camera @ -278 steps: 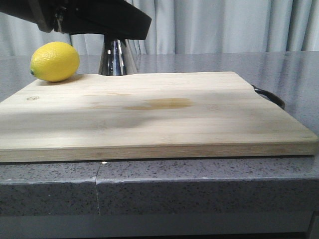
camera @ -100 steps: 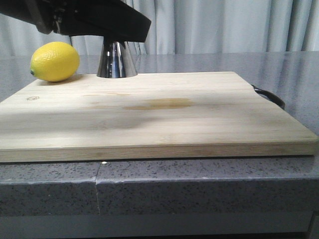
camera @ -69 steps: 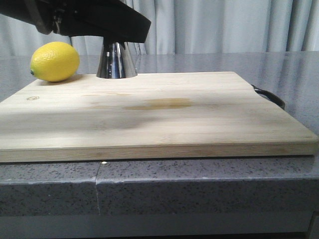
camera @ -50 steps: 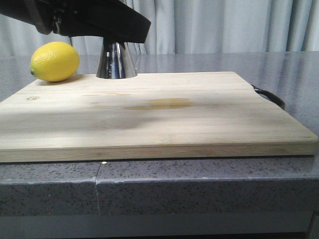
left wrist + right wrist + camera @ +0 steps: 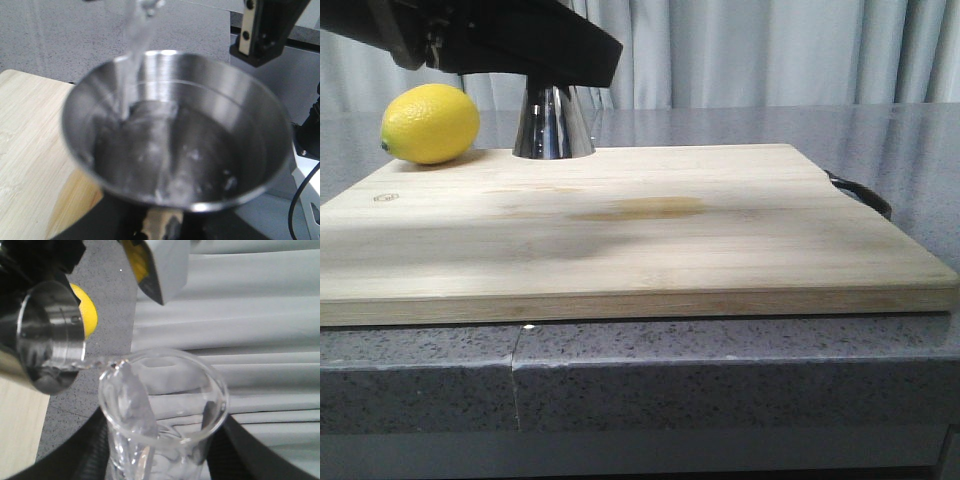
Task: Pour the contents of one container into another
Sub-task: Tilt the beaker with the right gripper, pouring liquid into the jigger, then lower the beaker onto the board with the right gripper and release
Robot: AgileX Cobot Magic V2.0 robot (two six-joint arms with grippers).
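The steel jigger (image 5: 554, 125) is held in the air above the wooden board (image 5: 720, 230); its upper cone is hidden behind my black left arm (image 5: 500, 40). In the left wrist view its open cup (image 5: 175, 135) holds clear liquid, and a thin stream (image 5: 134, 40) falls into it. My left gripper (image 5: 160, 225) is shut around the jigger below the cup. My right gripper (image 5: 160, 455) is shut on the clear glass beaker (image 5: 160, 405), which is tilted with its lip (image 5: 116, 363) just beside the jigger's rim (image 5: 47, 340).
A yellow lemon (image 5: 430, 123) lies on the board's far left corner, close beside the jigger. A black handle (image 5: 860, 192) sticks out at the board's right side. The board rests on a grey speckled counter (image 5: 720, 380), with a curtain (image 5: 770, 50) behind.
Since the oldest frame the jigger's base has shifted slightly down and is still held above the board. Over the last second nothing has visibly moved in the front view.
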